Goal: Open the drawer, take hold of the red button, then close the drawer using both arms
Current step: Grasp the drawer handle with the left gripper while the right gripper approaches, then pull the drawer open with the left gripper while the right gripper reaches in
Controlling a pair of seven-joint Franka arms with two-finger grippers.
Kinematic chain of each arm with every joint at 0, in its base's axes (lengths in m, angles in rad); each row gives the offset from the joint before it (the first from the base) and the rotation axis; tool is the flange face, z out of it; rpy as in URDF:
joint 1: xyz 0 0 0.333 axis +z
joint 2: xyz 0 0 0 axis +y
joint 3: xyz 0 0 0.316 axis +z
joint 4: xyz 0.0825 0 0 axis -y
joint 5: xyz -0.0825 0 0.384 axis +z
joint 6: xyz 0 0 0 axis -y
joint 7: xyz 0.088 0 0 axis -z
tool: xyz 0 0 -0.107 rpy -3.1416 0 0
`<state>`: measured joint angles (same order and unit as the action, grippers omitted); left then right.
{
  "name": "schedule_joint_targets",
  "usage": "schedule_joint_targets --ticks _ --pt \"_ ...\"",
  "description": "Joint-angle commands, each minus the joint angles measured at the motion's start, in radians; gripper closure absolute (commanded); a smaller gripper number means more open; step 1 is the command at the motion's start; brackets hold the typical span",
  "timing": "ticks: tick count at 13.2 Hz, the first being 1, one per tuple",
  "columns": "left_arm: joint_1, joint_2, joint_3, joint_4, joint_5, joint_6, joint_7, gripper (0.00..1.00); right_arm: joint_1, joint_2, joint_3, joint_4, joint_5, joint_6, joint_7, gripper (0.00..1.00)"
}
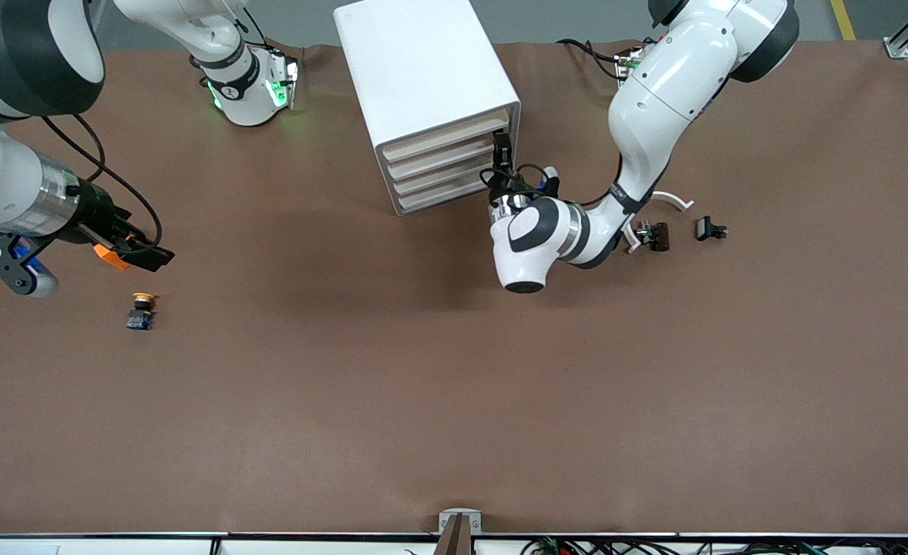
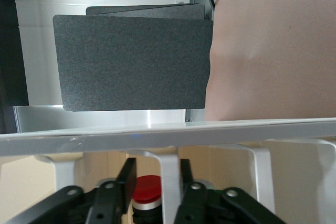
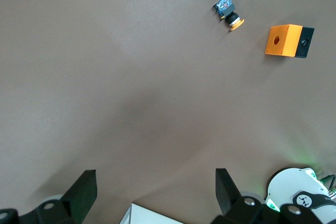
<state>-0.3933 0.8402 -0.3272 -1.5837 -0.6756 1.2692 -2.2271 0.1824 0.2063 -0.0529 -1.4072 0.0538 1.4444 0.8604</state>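
Left tool point(image 1: 502, 151) point(image 2: 155, 176) is up against the front of the cabinet point(image 1: 423, 69), at the corner toward the left arm's end, level with the upper drawers. It is partly open, not clamped; can't tell if it is moving. In the left wrist view the button point(image 2: 145, 190) shows right at this tool. Red cap with a pale collar under it; the dark body is hidden, so its axis is unclear. It is not held yet. The button is not visible in the front view.

The drawer point(image 1: 448, 132): going by tool height it is probably the top one, not sure. All four fronts look pushed in or nearly so. Each is a pale beige strip in a white frame. The long axis runs across the cabinet face, and the tool sits at the strip's end, not its middle. Judgement: any pull or push goes square to that face, and from the end it could skew the drawer.

The left arm is clearly the nearer arm to both the drawer and the button.

Right tool point(image 1: 144, 254) point(image 3: 155, 192) is wide open and holds nothing. It hovers over the tabletop point(image 1: 454, 385) at the right arm's end, well apart from the cabinet, and waits.

Under it is the orange-and-black cube point(image 3: 289, 40). Just beside that lies the yellow-capped button point(image 1: 142, 310) point(image 3: 228, 13), on its side and nearer the front camera than the cube. It's a lookalike, not the target.

Small dark parts point(image 1: 654, 233) lie by the left arm's elbow, not involved.
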Motion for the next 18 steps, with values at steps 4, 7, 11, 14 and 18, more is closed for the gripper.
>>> schedule_joint_targets --ticks 4,7,11,14,18 --pt "-0.003 0.014 0.0 0.013 -0.021 -0.013 -0.02 0.89 0.054 -0.01 -0.007 0.001 -0.028 0.001 0.095 0.0" --pt "-0.001 0.014 0.007 0.014 -0.013 -0.013 -0.02 0.89 0.075 -0.005 -0.007 0.001 -0.029 0.001 0.152 0.0" --pt "0.01 0.013 0.011 0.014 -0.007 -0.013 -0.02 0.89 0.121 -0.001 -0.007 0.004 -0.031 0.005 0.248 0.0" --pt "0.01 0.014 0.031 0.03 -0.005 -0.013 -0.02 0.88 0.155 0.002 -0.007 0.004 -0.029 0.025 0.305 0.0" --pt "0.036 0.013 0.039 0.03 -0.002 -0.013 -0.019 0.87 0.186 0.007 -0.007 0.004 -0.031 0.027 0.385 0.0"
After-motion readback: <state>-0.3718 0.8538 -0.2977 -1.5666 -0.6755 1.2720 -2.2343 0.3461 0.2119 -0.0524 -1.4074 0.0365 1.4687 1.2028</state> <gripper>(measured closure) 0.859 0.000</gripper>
